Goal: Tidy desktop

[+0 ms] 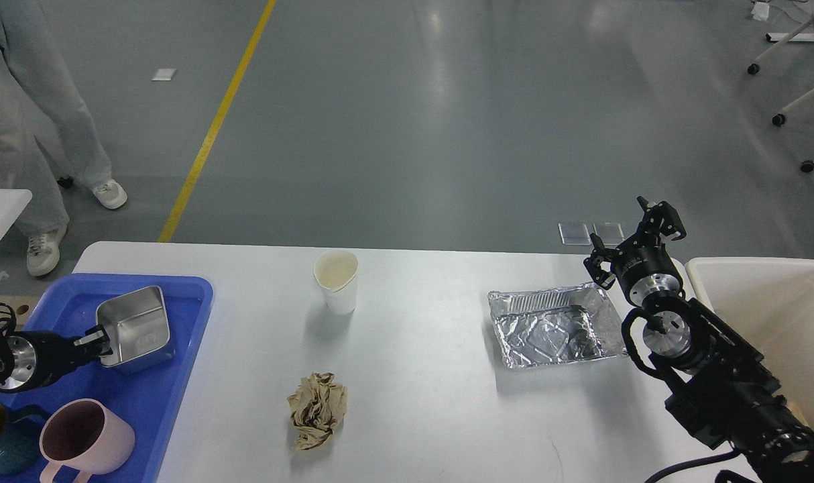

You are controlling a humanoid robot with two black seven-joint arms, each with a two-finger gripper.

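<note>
The place looks like an industrial lab or factory hall: a glossy grey-green poured floor (447, 121) with a painted yellow lane line (212, 127) at upper left, and white wheeled stand legs (792, 40) at upper right.
</note>
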